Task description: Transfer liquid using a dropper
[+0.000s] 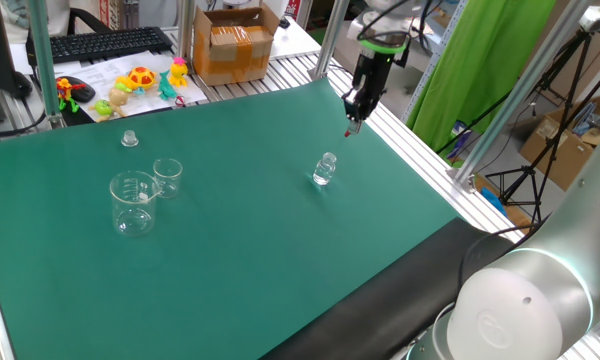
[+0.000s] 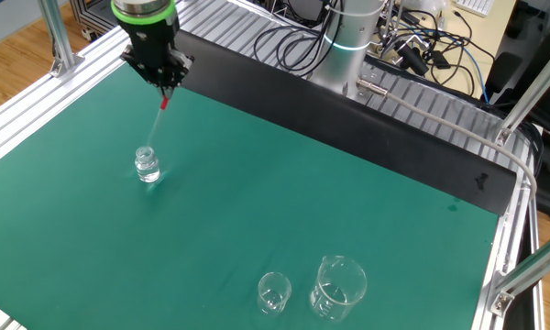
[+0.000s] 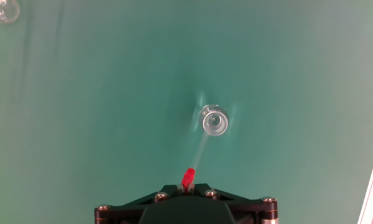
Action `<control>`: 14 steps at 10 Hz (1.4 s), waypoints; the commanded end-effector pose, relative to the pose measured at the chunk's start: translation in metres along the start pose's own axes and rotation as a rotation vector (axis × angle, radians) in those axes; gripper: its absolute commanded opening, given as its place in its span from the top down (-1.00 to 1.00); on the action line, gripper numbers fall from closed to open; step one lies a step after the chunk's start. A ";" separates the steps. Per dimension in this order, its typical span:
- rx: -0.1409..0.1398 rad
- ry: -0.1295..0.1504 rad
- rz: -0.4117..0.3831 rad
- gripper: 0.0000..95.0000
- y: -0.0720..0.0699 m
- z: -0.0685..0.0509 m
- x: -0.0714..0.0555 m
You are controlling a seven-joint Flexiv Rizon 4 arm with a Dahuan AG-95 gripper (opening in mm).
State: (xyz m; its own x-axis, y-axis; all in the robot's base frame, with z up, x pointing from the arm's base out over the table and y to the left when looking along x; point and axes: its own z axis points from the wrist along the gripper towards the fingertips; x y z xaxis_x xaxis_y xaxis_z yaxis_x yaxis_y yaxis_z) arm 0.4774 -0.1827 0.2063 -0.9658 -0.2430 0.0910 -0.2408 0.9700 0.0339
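My gripper (image 2: pixel 166 90) hangs above the green mat, shut on the red end of the dropper (image 3: pixel 188 178). The dropper's clear stem (image 2: pixel 156 128) slants down from the jaws toward the small clear vial (image 2: pixel 147 165), and its tip is just above the vial's mouth (image 3: pixel 215 120). In one fixed view the gripper (image 1: pixel 352 122) is up and to the right of the vial (image 1: pixel 324 169). Two clear glass beakers (image 1: pixel 135 203) (image 1: pixel 167 176) stand together at the mat's other side, far from the gripper.
A small clear cap-like piece (image 1: pixel 129 138) sits near the mat's far left. Beyond the mat are a cardboard box (image 1: pixel 234 42), toys (image 1: pixel 140 82) and a keyboard (image 1: pixel 100 43). Aluminium frame posts (image 1: pixel 332 35) stand at the mat's edges.
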 end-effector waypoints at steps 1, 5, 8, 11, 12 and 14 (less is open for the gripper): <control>0.004 -0.010 0.000 1.00 0.000 0.008 0.000; 0.006 -0.016 0.001 1.00 -0.002 0.016 -0.002; 0.005 -0.021 0.000 1.00 -0.008 0.021 -0.008; 0.001 -0.021 -0.001 1.00 -0.012 0.025 -0.013; 0.002 -0.021 -0.001 1.00 -0.012 0.025 -0.013; 0.001 -0.021 0.000 1.00 -0.012 0.025 -0.013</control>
State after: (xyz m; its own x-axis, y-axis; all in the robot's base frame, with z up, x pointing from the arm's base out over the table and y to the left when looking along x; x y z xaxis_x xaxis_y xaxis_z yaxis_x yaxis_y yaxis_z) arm 0.4897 -0.1905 0.1796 -0.9681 -0.2408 0.0685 -0.2392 0.9705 0.0314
